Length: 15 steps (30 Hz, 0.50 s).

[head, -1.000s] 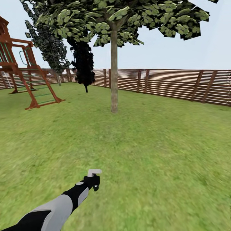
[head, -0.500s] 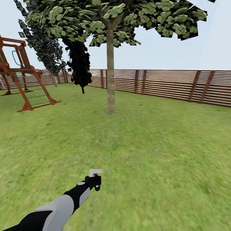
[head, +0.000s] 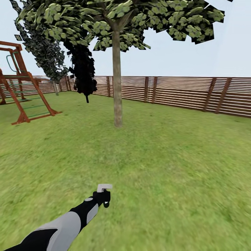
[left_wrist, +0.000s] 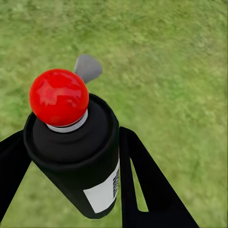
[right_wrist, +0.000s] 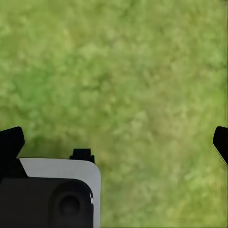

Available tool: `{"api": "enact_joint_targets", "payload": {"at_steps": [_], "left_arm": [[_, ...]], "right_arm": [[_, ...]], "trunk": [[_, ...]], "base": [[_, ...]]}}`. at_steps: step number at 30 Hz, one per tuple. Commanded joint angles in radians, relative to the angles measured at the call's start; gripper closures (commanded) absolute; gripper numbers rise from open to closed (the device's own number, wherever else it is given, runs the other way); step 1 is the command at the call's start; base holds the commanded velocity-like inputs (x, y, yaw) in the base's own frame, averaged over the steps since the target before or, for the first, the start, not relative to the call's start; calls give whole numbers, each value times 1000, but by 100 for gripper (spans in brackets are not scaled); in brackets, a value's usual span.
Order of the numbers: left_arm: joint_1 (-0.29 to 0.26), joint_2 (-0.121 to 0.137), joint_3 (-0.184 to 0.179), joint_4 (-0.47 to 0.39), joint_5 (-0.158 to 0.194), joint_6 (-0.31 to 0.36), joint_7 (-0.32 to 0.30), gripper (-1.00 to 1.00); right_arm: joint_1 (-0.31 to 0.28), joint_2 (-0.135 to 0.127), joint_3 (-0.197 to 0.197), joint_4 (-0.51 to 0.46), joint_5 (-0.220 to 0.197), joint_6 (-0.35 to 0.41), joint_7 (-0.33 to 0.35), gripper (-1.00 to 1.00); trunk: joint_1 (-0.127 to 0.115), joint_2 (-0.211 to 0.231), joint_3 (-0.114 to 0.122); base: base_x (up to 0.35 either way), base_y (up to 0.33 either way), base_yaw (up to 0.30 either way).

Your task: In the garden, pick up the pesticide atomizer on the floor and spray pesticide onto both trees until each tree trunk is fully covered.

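Left wrist view puts the nearest thing right in front of us: the pesticide atomizer (left_wrist: 76,156), a black bottle with a red tip, sits clamped between the two dark fingers of our left gripper (left_wrist: 71,161), one pressed against each side of the body. In the head view, low and left of centre, the same bottle (head: 104,194) shows at the end of our outstretched left arm (head: 59,226), its red top out of sight, held over the lawn (head: 167,181).

Our right gripper (right_wrist: 114,137) hangs over bare grass with its fingertips far apart at the two edges of its wrist view, holding nothing.

Further up the frame, just left of centre, stands the tree (head: 118,21) with its straight grey-brown trunk (head: 117,87), well apart from the bottle. We see no mist or specks on the bark. Beyond it runs the slatted fence (head: 181,92); a wooden playset (head: 21,94) sits at the left edge, with dark cypresses (head: 82,68) behind.

Our worry is range: spraying from this far would likely drop the pesticide on the grass rather than the trunk. The nozzle's aim is also hard to judge, so a misdirected spray could leave the trunk patchy.
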Motion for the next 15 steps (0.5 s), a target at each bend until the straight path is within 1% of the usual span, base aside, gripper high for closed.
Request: {"api": "enact_joint_targets", "payload": {"at_steps": [1,15], "left_arm": [[-1,0,8,1,-7,-3,-3,100],[-1,0,8,1,-7,-3,-3,100]], "right_arm": [[-1,0,3,2,2,-3,-4,-100],[-1,0,3,1,2,-3,-4,-100]], "trunk": [[1,-1,-2],[1,-1,-2]], "base": [[350,-8,-2],[350,-1,0]]}}
